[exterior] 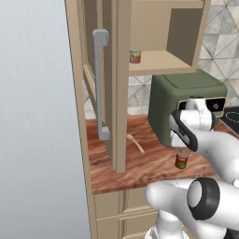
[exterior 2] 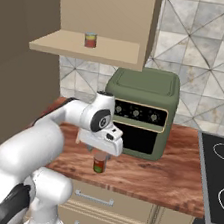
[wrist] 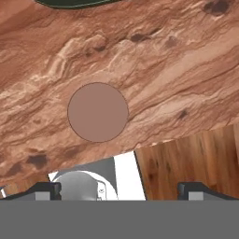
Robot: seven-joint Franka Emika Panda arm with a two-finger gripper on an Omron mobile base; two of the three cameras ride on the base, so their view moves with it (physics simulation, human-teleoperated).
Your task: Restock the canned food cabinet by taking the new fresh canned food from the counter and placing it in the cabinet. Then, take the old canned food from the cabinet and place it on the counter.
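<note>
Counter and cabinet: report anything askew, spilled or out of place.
Nothing stands out. The red-and-green can stands upright on the counter under the open tool; the silver-lidded can stands upright on the cabinet shelf.

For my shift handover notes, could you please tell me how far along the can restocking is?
Nothing is swapped yet. The cabinet door is open, and the old can sits on its shelf. The open gripper hovers directly above the new can on the counter. Both transfers remain.
</note>
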